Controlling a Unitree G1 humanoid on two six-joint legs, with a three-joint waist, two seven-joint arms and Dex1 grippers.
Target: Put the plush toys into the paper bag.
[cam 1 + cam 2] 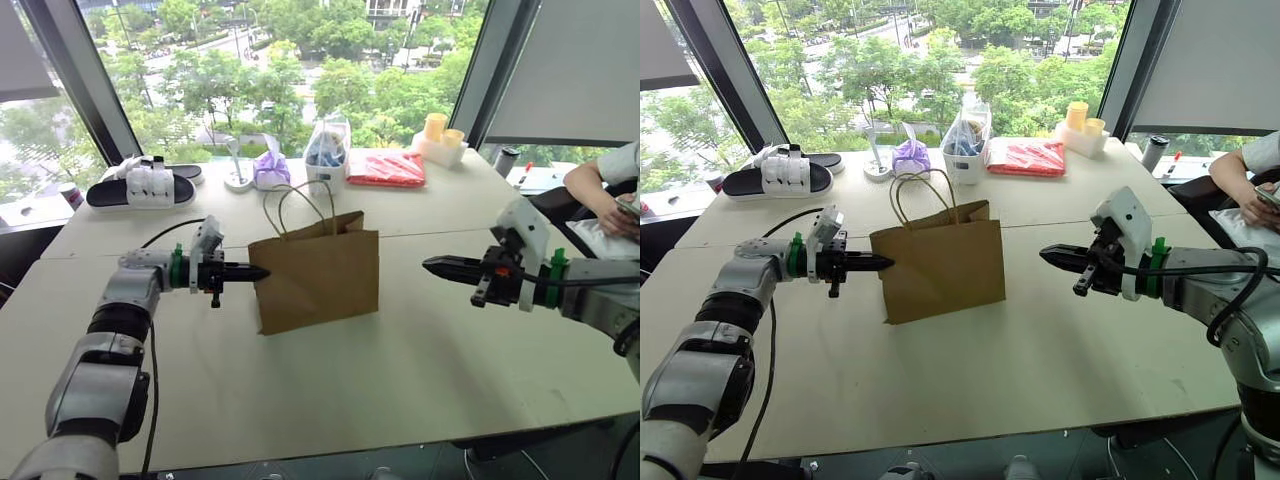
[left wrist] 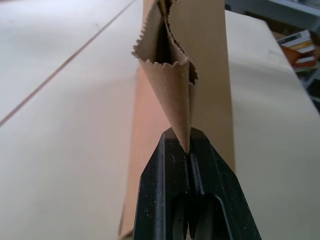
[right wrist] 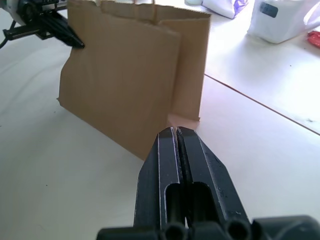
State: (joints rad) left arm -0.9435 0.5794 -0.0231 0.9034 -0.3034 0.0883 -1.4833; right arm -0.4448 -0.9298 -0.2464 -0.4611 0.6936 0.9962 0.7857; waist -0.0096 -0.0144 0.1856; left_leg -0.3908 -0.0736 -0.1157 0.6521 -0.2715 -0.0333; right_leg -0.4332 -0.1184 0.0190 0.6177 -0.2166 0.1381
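The brown paper bag (image 1: 318, 272) stands upright mid-table with its cord handles (image 1: 300, 200) raised. My left gripper (image 1: 262, 272) reaches in level from the left. In the left wrist view its fingers (image 2: 170, 170) are shut on the pointed side fold of the bag (image 2: 172, 80). My right gripper (image 1: 432, 266) hovers to the right of the bag, pointing at it with a gap between. It is shut with nothing between its fingers (image 3: 167, 150). The plush toys are out of view; the bag's inside is hidden.
Along the far table edge lie black-and-white slippers (image 1: 140, 188), a knotted purple pouch (image 1: 270, 168), a clear plastic bag (image 1: 327, 150), a red packet (image 1: 386, 168) and yellow cups (image 1: 440, 135). A person's arm (image 1: 598, 190) rests at the right end.
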